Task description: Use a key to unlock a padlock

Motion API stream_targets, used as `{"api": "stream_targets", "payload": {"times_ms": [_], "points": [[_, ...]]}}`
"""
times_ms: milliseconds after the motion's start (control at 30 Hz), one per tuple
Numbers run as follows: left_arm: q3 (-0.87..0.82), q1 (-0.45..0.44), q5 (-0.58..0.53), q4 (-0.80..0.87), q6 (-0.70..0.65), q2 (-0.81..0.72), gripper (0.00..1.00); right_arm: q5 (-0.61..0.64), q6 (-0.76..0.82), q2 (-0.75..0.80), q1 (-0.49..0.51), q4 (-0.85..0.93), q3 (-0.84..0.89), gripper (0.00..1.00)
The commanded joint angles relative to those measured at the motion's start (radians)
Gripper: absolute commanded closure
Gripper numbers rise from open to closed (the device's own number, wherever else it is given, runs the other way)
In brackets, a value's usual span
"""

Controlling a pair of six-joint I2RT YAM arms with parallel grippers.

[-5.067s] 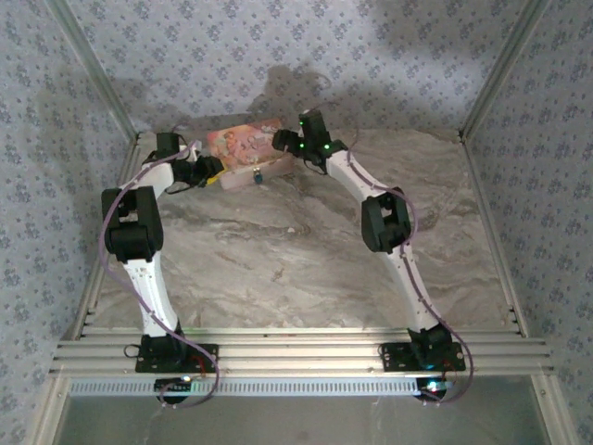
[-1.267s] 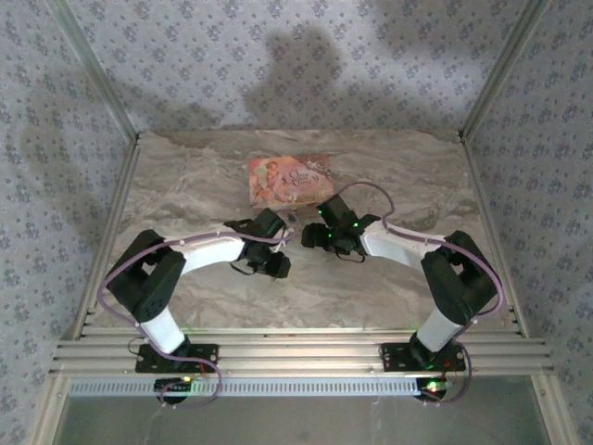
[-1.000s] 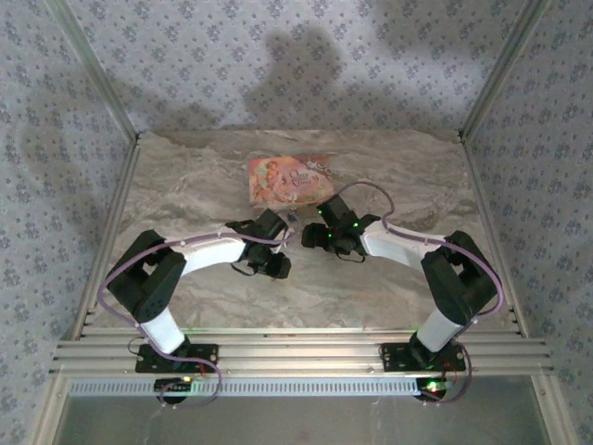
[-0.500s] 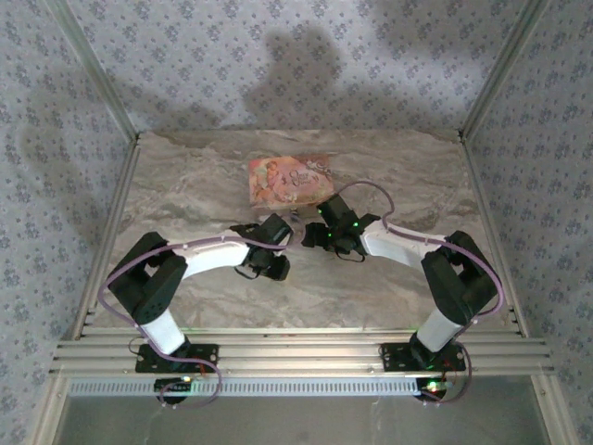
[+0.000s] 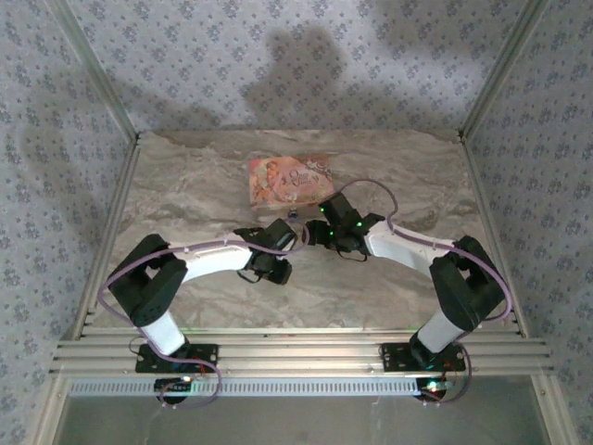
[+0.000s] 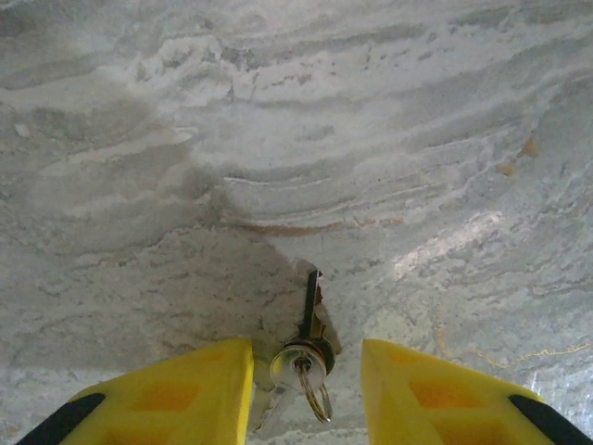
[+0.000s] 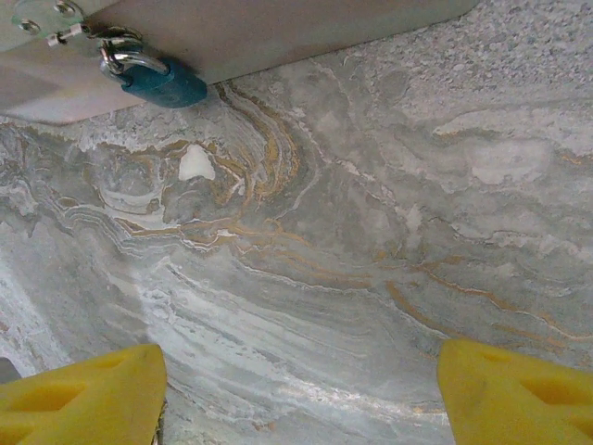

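Note:
A silver key (image 6: 309,320) on a ring lies on the marble between the yellow fingers (image 6: 199,389) of my left gripper (image 6: 306,352), blade pointing away. The jaws are open, with a gap on each side of the key, and a second key's blade pokes out by the left finger. The padlock (image 7: 153,79), blue-bodied with a silver shackle, hangs from the hasp on the pink box (image 7: 278,28) at the top left of the right wrist view. My right gripper (image 7: 301,371) is wide open over bare marble, short of the padlock. In the top view both wrists meet just in front of the pink box (image 5: 289,178).
The marble tabletop (image 5: 213,185) is walled by patterned panels with aluminium posts at the back corners. The two arms' purple cables arch over their forearms. Open marble lies left and right of the box and behind it.
The left arm has moved right and away from the box, toward the right wrist. The right wrist has moved away from the box. The box has not moved in the last second.

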State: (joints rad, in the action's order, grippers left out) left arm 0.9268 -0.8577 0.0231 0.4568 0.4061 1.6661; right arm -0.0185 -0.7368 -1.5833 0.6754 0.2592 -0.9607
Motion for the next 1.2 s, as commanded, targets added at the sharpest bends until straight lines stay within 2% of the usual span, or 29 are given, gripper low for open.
{"api": "stream_targets", "payload": {"times_ms": [0, 133, 333, 667, 967, 1167], "points": [[-0.024, -0.019, 0.011, 0.122, 0.025, -0.019, 0.64, 0.022, 0.0, 0.031, -0.006, 0.032, 0.011, 0.22], [-0.032, -0.018, 0.01, 0.12, 0.025, -0.019, 0.68, 0.022, -0.001, 0.034, -0.005, 0.033, 0.012, 0.22], [-0.06, -0.019, 0.02, 0.087, 0.018, -0.025, 0.81, 0.024, -0.004, 0.036, -0.007, 0.033, 0.013, 0.22], [-0.112, -0.015, 0.021, -0.018, -0.071, -0.057, 1.0, -0.011, -0.033, 0.061, -0.025, -0.004, 0.042, 0.22], [-0.14, 0.01, 0.063, -0.094, -0.141, -0.116, 1.0, -0.066, -0.055, 0.144, -0.074, -0.045, 0.123, 0.22], [-0.16, 0.012, 0.06, -0.143, -0.171, -0.153, 1.0, -0.161, -0.083, 0.174, -0.114, -0.086, 0.164, 0.22]]}}
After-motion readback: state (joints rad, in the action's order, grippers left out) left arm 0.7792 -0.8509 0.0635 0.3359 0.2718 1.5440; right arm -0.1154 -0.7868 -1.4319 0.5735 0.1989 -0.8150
